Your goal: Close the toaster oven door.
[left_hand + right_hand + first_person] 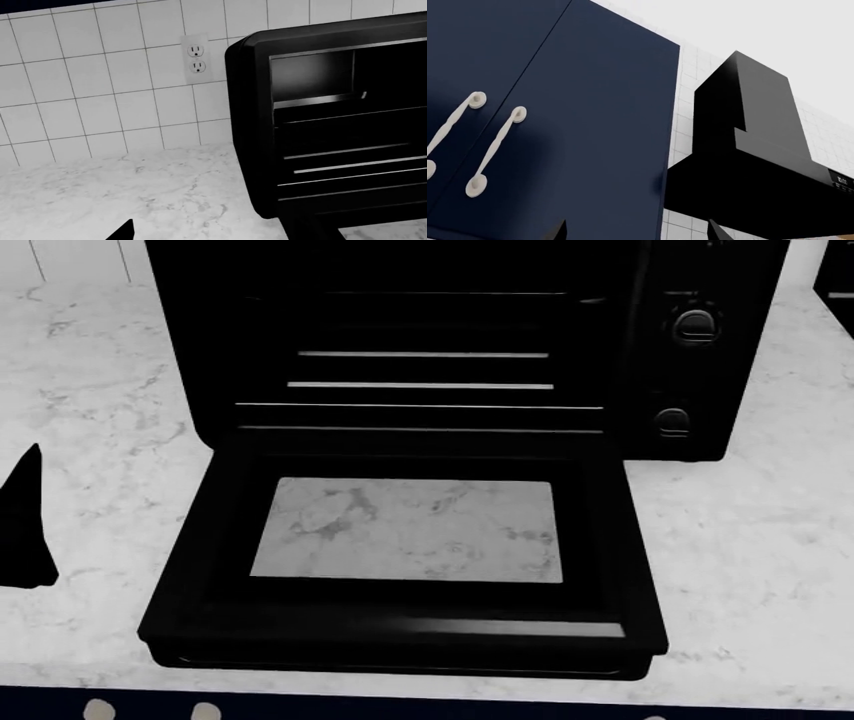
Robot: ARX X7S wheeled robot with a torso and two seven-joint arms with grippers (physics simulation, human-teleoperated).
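The glossy black toaster oven (400, 300) stands on the marble counter with its front open. Its door (400, 630) lies flat towards me, and the counter shows through its glass window (407, 530). Thin metal racks (420, 385) show inside, and round knobs (694, 325) are on the right panel. The left wrist view shows the oven's left side (250, 125). My left gripper (213, 235) is open and empty, to the left of the door; one dark finger (27, 530) shows in the head view. My right gripper (636, 232) is open and empty, facing upper cabinets, away from the oven.
A white tiled wall with a power outlet (195, 58) is behind the counter (100, 190). Navy cabinet doors (560, 125) with white handles and a black range hood (747, 150) are in the right wrist view. Another black appliance (834, 280) is at the far right.
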